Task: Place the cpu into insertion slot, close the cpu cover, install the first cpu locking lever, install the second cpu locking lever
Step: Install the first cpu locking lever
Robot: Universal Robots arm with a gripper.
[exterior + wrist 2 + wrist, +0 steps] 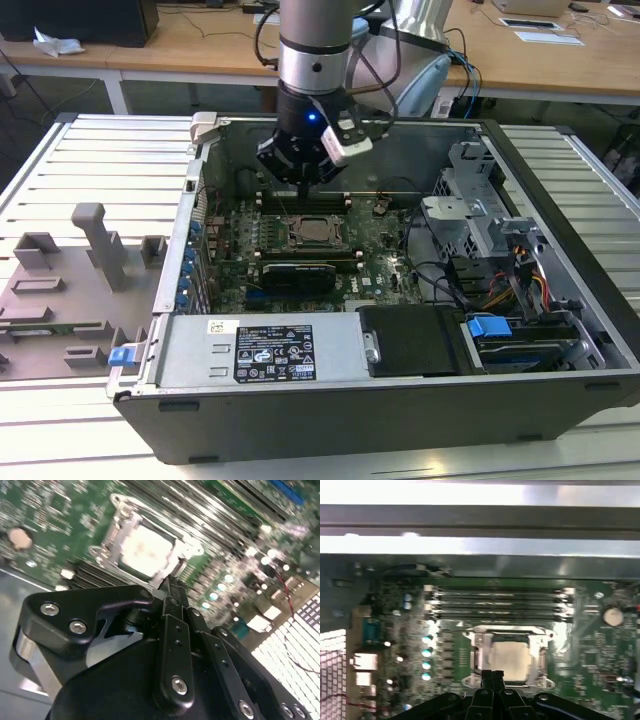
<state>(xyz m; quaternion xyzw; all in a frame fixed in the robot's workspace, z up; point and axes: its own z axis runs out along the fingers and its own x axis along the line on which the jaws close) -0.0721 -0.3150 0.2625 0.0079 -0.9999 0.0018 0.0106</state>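
The cpu [510, 655] shows its silvery top inside the insertion slot [291, 243] on the green motherboard, and it is also seen at cpu [147, 547] and cpu [313, 232]. The cpu cover [479, 641] lies flat around the chip as a bright metal frame, cover [118, 529]. My gripper [301, 186] hangs just above the board at the socket's edge toward the memory slots. In both wrist views its black fingertips [492, 676] are pressed together with nothing between them, gripper [172, 585].
Long black memory slots [495, 600] run beside the socket. A black card [297, 272] sits on the socket's other side. The power supply [270, 350], drive cage [480, 210] and the case walls [190, 230] enclose the board. Grey fixtures [95, 240] stand on the table outside.
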